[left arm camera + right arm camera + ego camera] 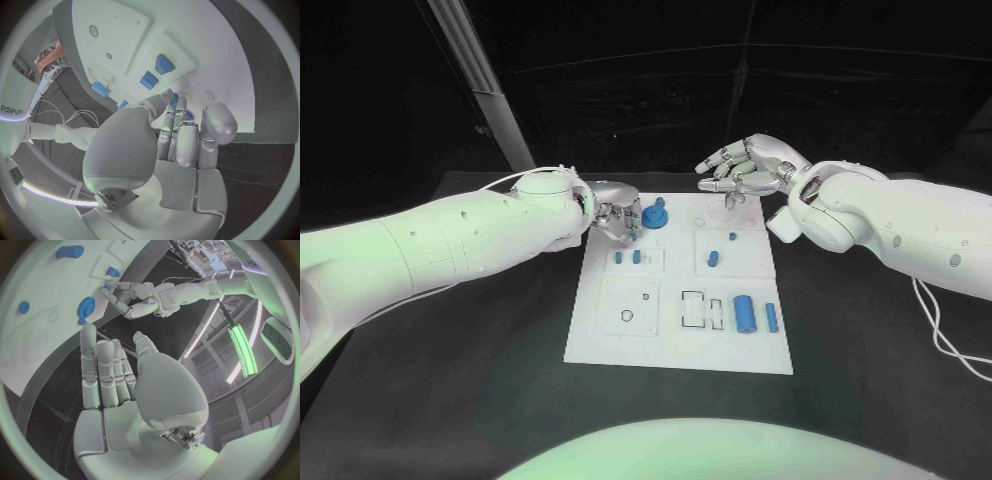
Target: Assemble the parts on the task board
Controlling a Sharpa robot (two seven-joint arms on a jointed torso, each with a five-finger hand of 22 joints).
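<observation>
- Two silver hands sit at the far end of the white task board (678, 345), which lies in the middle of the black table (459, 380)
- The left hand (615, 218) rests at the board's far left corner, beside a round blue part (656, 216); its fingers (177, 131) are curled down close together with their tips touching the board near small blue pieces, and I cannot tell whether they pinch one
- Just nearer the robot, a shallow recessed panel holds two short blue pegs (627, 258) side by side
- Nearer still on the left, a square recess (630, 305) shows a small ring and a dot marked in it
- Toward the middle, dark rectangular outlines (692, 307) are drawn on the board, next to a thick blue cylinder (744, 313) and a slimmer blue bar (772, 317) lying side by side
- The far right panel holds a short blue part (711, 260) and a tiny blue stud (731, 237)
- The right hand (750, 165) hovers above the far right corner, fingers (107, 371) loosely bent and slightly apart, gripping nothing
- No readable writing on the board
</observation>
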